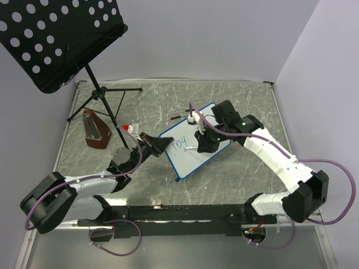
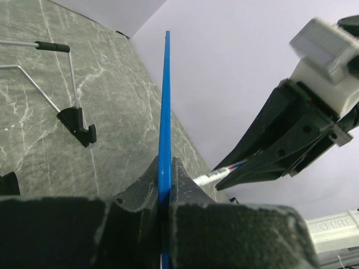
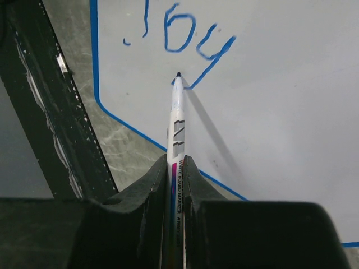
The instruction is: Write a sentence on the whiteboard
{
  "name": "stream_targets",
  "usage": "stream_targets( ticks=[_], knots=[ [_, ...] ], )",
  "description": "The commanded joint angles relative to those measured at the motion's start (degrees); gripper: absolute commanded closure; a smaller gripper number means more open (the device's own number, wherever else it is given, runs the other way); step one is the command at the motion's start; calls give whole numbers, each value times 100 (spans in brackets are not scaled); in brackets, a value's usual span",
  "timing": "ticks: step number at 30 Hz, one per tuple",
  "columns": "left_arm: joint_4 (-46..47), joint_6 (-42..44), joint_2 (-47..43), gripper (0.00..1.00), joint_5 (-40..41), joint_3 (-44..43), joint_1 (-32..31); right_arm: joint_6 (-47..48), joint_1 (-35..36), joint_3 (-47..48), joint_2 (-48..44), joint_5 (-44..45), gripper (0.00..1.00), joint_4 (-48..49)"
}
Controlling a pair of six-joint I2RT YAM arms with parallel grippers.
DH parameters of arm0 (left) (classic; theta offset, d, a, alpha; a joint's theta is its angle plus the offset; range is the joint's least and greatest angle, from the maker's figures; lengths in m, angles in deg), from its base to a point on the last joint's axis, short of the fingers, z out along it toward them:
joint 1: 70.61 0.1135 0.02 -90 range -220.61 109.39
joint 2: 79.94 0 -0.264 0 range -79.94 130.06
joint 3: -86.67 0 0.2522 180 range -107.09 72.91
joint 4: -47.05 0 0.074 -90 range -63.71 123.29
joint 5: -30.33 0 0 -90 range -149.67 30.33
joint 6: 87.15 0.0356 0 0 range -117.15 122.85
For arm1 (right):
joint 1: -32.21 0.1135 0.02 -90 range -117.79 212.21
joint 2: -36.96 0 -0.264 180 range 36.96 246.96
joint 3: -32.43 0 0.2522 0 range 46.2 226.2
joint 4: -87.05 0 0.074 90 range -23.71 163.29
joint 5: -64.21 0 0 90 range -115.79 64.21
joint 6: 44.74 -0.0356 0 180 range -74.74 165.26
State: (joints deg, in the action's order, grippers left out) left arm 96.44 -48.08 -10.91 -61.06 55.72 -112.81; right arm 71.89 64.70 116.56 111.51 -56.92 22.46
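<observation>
overhead view: a blue-framed whiteboard sits at an angle near the centre of the table. the left gripper, at the board's 9 o'clock edge, is clenched on the blue frame. the right gripper, reaching in from 3 o'clock, is clamped on a marker, its tip by the blue sentence, which reads "joy". a music stand stands at 10 o'clock.

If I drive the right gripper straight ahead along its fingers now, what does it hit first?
The whiteboard. The right gripper is shut on the marker, whose tip sits at or just off the white surface below the blue writing; whether it touches is unclear.
</observation>
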Motion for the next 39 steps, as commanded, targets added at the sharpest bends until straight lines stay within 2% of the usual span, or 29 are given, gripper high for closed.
stream_targets(
  ticks=[1, 11, 21, 29, 39],
  knots=[
    [1164, -276, -215, 99, -63, -65, 1, 9, 47, 521, 43, -7, 100, 29],
    [1137, -250, -285, 99, -46, -4, 1, 9, -32, 1119, -229, -51, 100, -59],
    [1129, -241, -338, 99, -221, 14, 45, -18, -585, 566, -713, -367, 100, 328],
    [988, -188, -514, 99, -336, 31, 89, 193, -718, -23, -1214, -595, 100, 592],
    [865, -224, -610, 99, -432, -21, 141, 202, -814, -146, -1319, -534, 100, 697]
  ],
)
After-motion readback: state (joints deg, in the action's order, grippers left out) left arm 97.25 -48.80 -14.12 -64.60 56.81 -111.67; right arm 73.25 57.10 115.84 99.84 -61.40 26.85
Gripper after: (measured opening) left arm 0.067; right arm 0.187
